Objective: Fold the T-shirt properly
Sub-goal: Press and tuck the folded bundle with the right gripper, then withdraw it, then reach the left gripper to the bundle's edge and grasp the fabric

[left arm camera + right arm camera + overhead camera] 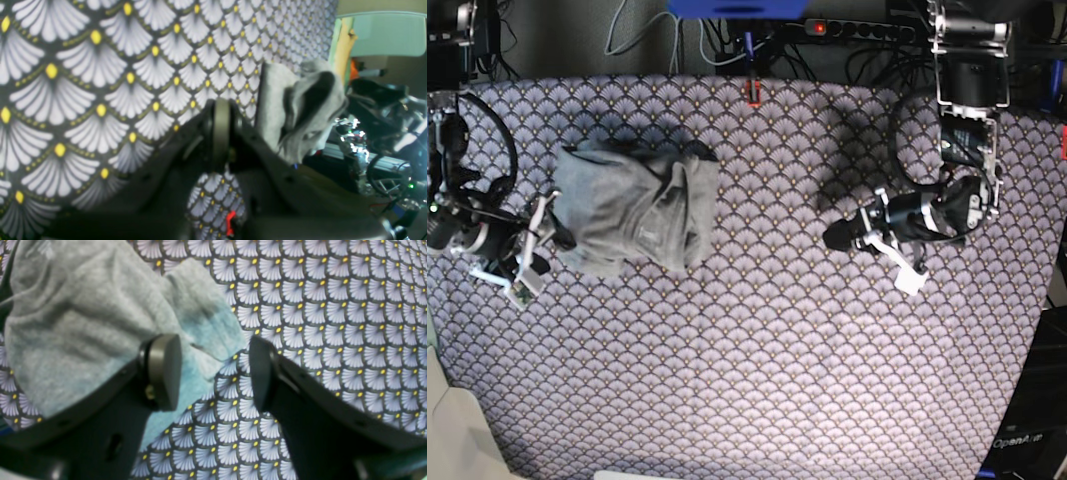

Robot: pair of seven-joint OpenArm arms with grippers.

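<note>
I see the T-shirt [637, 205] bunched in a rough bundle on the worktop's [777, 350] left, not neatly folded. Right gripper [213, 373] jaws apart beside it, empty. Left gripper [832, 237] jaws together, well clear. Squaring up remains.

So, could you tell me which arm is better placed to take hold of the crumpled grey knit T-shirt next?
The right arm: its gripper stands open right at the edge of the crumpled grey knit T-shirt. The left gripper is shut, well away across the patterned cloth.
</note>
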